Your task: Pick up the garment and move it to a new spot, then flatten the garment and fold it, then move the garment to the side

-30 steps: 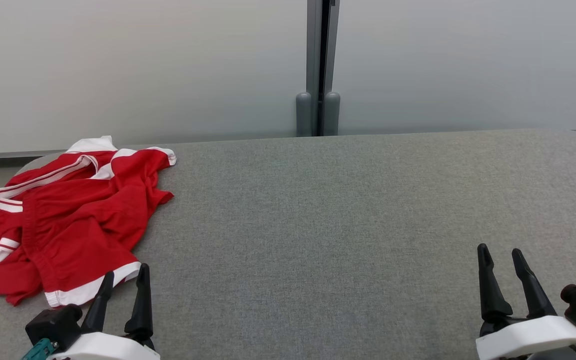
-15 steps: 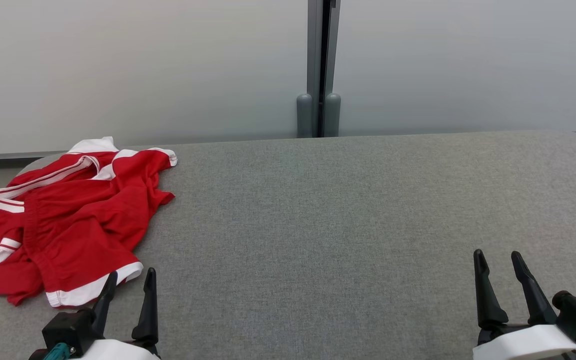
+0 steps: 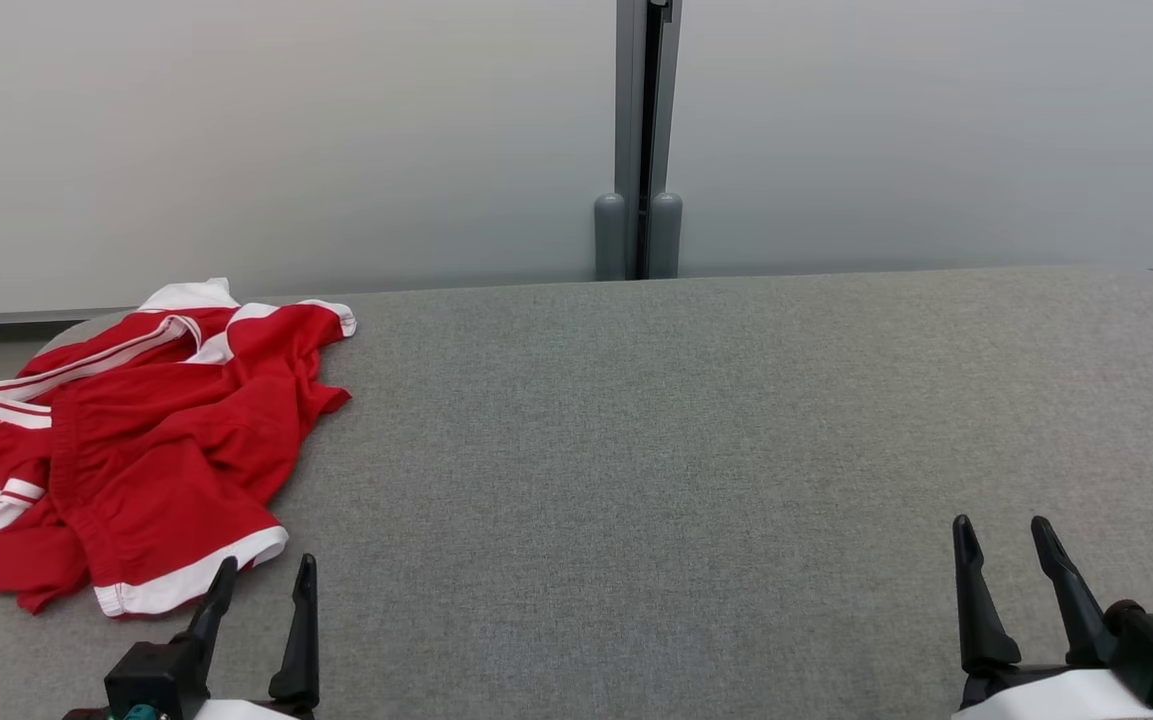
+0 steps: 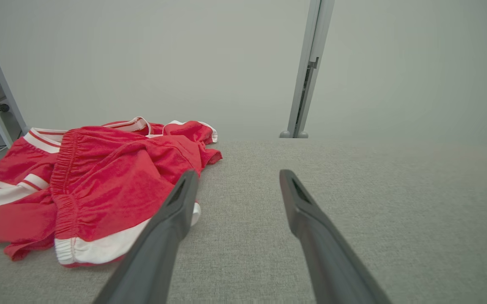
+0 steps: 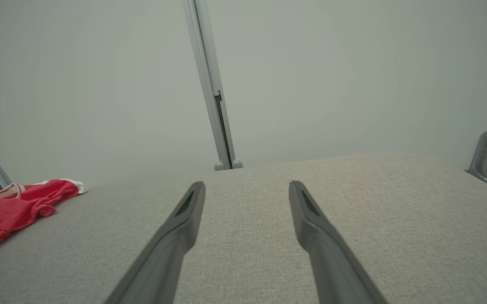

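Grey fabric table (image 3: 696,450) stretches ahead of me, with a pale wall (image 3: 286,130) behind. I see the red-and-white garment (image 3: 136,440) crumpled at its left end. My left gripper (image 3: 266,565) hovers just beside the hem, jaws apart. My right gripper (image 3: 1001,522) is well apart from it, jaws likewise spread.

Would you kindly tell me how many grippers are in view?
2. The left gripper is at the near left, open, by the red garment; the right gripper is at the near right, open, above the grey table.
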Tool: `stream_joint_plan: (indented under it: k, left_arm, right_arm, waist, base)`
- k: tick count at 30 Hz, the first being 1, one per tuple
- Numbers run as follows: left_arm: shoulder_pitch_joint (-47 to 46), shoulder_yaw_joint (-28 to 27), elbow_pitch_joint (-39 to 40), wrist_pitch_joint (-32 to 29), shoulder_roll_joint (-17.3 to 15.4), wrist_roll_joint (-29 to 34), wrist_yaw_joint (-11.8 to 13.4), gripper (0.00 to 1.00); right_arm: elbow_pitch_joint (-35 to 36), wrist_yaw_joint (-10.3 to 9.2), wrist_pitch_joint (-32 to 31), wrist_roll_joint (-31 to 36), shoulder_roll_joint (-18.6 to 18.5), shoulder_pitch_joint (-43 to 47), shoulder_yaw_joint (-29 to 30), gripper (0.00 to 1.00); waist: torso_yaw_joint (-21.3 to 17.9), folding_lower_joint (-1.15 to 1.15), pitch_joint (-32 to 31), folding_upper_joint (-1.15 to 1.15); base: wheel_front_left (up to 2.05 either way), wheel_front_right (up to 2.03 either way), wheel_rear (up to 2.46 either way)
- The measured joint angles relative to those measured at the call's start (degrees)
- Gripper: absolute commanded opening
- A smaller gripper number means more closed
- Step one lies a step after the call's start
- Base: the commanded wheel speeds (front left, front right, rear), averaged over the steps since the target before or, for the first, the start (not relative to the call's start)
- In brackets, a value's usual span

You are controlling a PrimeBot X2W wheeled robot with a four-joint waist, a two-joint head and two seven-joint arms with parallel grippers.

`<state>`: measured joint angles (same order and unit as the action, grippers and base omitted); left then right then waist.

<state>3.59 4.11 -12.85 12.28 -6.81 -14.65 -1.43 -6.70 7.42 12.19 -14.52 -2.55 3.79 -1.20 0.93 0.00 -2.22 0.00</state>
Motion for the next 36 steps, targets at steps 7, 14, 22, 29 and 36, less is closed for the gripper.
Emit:
stream_joint_plan:
  k: [7, 14, 22, 29, 36]
  left_arm:
    - [0.82, -0.32, -1.03, 0.87, 0.05, 2.61, 0.0, 1.0]
    - [0.93, -0.68, -1.4, 1.56, 0.41, 5.31, 0.32, 1.0]
    - [1.6, -1.04, -1.07, 2.41, 0.74, 8.47, 0.57, 1.0]
    - [1.94, -1.43, -0.64, 2.72, 0.9, 9.94, 0.74, 1.0]
    - [2.2, -1.53, -0.27, 2.72, 1.32, 10.04, 0.75, 1.0]
  right_arm:
    - [-0.52, 0.0, 0.9, 1.76, -0.01, 0.4, 0.35, 1.0]
    - [-1.11, 0.0, 1.53, 4.37, -0.03, 0.99, 0.58, 1.0]
    - [-1.25, 0.0, 2.44, 7.58, -0.05, 1.55, 0.29, 1.0]
    - [-1.27, 0.0, 2.75, 8.81, -0.08, 2.09, 0.26, 1.0]
    - [-1.36, 0.01, 2.77, 8.77, -0.1, 2.09, 0.64, 1.0]
  waist:
    - [-0.04, 0.0, -0.06, 0.0]
    - [0.02, 0.0, -0.22, 0.0]
    - [0.05, 0.0, -0.43, 0.0]
    - [-0.09, 0.0, -0.51, 0.0]
    - [-0.21, 0.0, -0.51, 0.0]
  base:
    - [0.0, 0.0, 0.0]
    - [0.0, 0.0, 0.0]
    - [0.0, 0.0, 0.0]
    - [0.0, 0.0, 0.0]
    - [0.0, 0.0, 0.0]
